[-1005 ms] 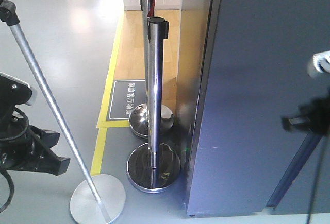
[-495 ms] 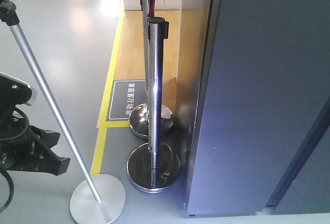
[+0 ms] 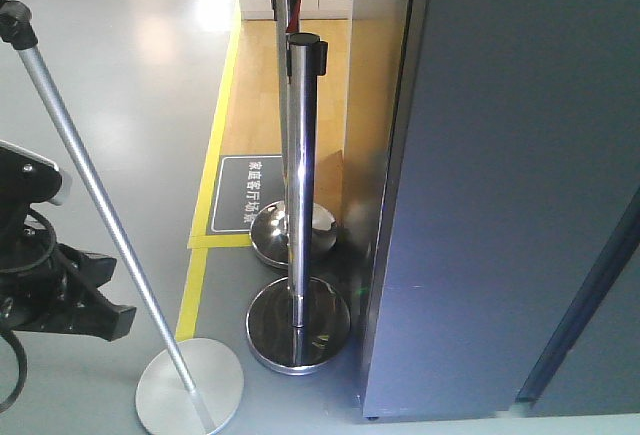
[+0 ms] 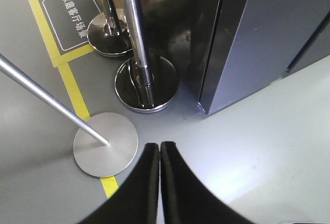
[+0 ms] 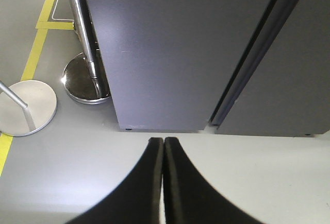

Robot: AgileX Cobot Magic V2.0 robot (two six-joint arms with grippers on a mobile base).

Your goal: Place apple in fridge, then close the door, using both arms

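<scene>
tall fridge (image 3: 500,205) stands upright, door (image 5: 165,54) flush, facing the arms.

Front + wrist cams downward, shared fridge (image 3: 500,205).

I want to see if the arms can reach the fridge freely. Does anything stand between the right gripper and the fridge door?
Nothing visible does. Only bare floor lies between the shut right gripper and the closed door. The chrome posts and silver pole stand off to the left. No apple is in view.

The grey floor (image 3: 120,135) carries the fridge (image 3: 500,205), two chrome posts (image 3: 300,205), a disc-footed silver pole (image 3: 190,390) and yellow tape lines (image 3: 215,145).
</scene>
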